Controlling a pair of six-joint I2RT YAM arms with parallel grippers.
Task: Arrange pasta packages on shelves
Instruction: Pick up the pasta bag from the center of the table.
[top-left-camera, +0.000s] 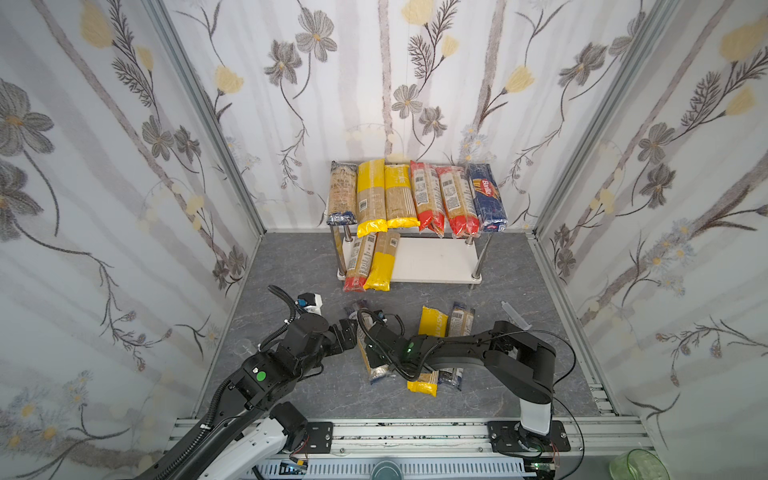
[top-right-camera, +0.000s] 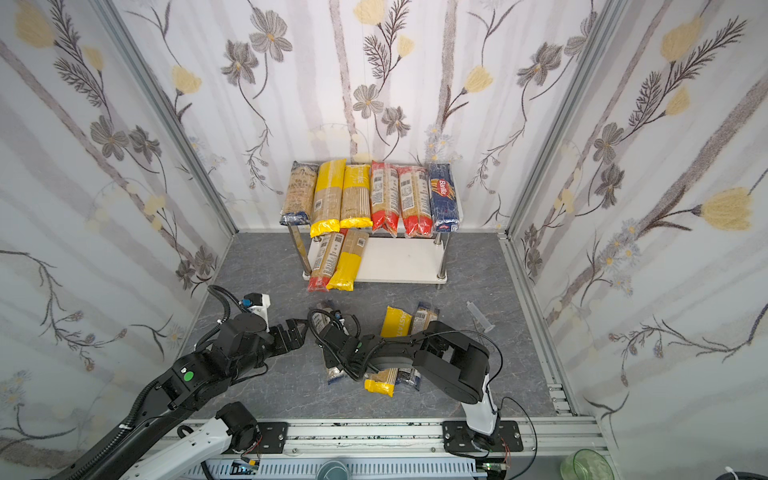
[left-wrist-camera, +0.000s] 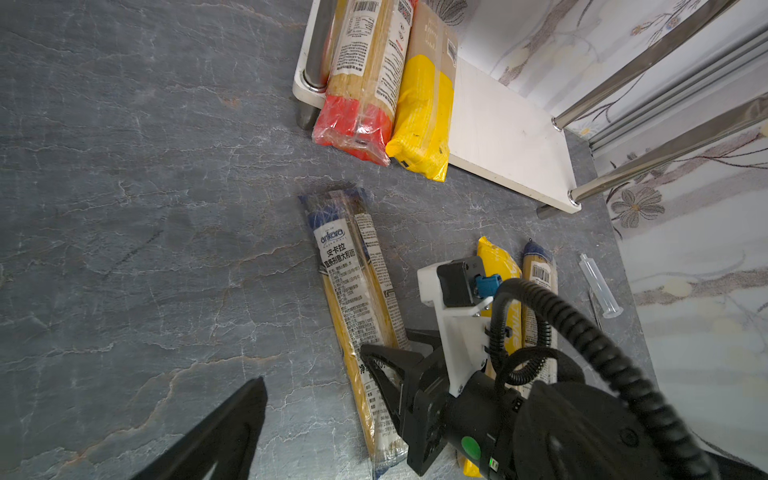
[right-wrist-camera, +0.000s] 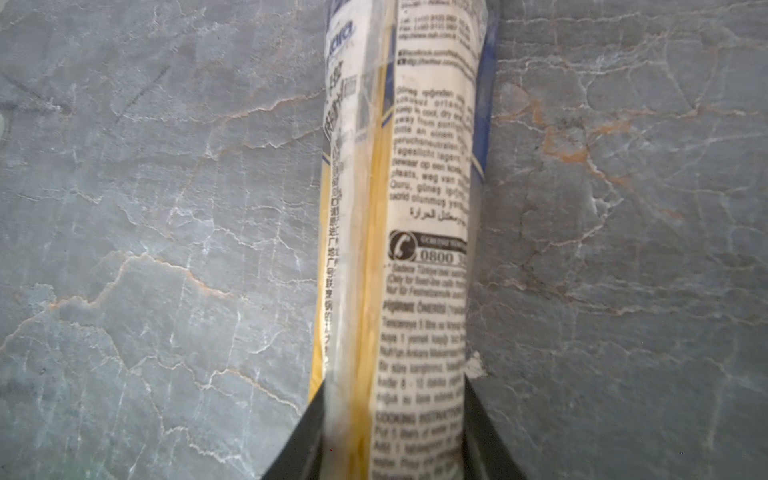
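Note:
A pasta package (right-wrist-camera: 399, 187) with dark-blue ends and a white label lies on the grey floor (top-left-camera: 368, 361). My right gripper (right-wrist-camera: 395, 415) is shut on it, one finger against each long side. In both top views the right gripper (top-left-camera: 372, 334) (top-right-camera: 332, 332) is low over that pack's middle. My left gripper (top-left-camera: 347, 328) stands open just left of the pack with nothing in it; one of its fingers (left-wrist-camera: 232, 428) shows in the left wrist view. The shelves (top-left-camera: 436, 259) stand at the back wall. Several packs lie on the upper board (top-left-camera: 415, 195). A red-ended pack (top-left-camera: 357, 266) and a yellow one (top-left-camera: 380, 268) lie on the lower board.
A yellow pack (top-left-camera: 432, 322) and a blue-ended pack (top-left-camera: 461, 320) lie on the floor, partly under the right arm. A clear syringe (top-left-camera: 515, 316) lies to their right. A green cup (top-left-camera: 638, 465) stands outside the front rail. Papered walls close in three sides.

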